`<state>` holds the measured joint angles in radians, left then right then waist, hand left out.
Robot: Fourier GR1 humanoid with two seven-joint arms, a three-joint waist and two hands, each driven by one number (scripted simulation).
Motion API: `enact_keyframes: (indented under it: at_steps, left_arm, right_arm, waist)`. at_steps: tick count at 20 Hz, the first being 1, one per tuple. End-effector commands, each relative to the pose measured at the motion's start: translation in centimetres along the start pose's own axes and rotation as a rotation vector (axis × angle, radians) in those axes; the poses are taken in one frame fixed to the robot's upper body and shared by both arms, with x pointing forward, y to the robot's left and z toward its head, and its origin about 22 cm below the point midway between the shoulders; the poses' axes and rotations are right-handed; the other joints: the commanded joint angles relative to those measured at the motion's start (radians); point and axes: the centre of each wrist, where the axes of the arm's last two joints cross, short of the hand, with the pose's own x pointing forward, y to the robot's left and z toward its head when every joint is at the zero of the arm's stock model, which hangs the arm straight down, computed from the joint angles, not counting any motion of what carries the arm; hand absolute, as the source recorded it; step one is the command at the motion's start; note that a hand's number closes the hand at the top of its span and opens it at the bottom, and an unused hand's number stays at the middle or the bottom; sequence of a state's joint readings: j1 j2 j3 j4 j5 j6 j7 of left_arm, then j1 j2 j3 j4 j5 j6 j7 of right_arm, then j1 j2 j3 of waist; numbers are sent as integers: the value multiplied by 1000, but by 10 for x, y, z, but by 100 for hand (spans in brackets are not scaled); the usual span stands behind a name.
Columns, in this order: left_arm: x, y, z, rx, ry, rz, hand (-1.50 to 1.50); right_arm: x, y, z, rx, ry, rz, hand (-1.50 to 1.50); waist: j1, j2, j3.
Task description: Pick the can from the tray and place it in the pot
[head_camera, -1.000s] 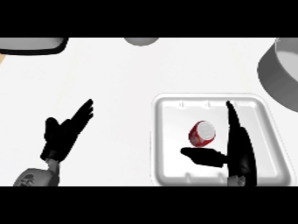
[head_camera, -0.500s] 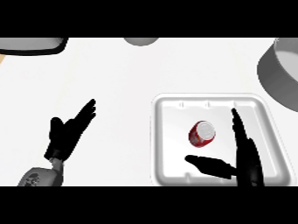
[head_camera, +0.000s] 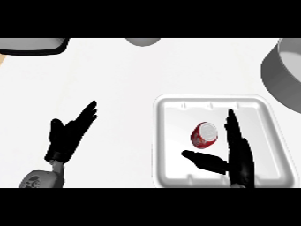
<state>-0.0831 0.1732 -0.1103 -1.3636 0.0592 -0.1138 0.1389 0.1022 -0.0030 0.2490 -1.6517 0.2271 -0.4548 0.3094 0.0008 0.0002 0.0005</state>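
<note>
A: Eyes on the can (head_camera: 203,135): red body, pale silvery top, tilted so you see the lid facing up at you. It sits inside the white tray (head_camera: 172,174), a little left of the tray's middle.

B: And your right hand (head_camera: 236,155)?

A: Over the tray, just right of the can. Fingers straight, pointing up the view, thumb stretched out to the left below the can. It's spread open and has hold of nothing; you can see a sliver of tray between thumb and can.

B: Anything else in that tray?

A: Only the can, as far as you can see past the hand.

B: The pot?

A: Grey pot (head_camera: 289,75), upper right, cut by the view's edge, well apart from the can. You can't see what's inside it.

B: Left hand?

A: Your left hand (head_camera: 70,133) is over the white counter (head_camera: 114,75), left of the tray, fingers straight, holding nothing.
</note>
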Motion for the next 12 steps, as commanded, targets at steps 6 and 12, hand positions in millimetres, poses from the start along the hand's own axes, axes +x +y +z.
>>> enact_keyframes:
  at_steps: [6,12]
  left_arm:
    - [-1,13,0,8,-6,0,0]
    - [11,-1,1,-13,1,-6,0]
  right_arm:
    - [-50,10,-16,41,-2,-66,-150]
    - [-58,33,-29,53,-61,3,150]
  waist:
    - [-1,0,0]
    - [3,0,0]
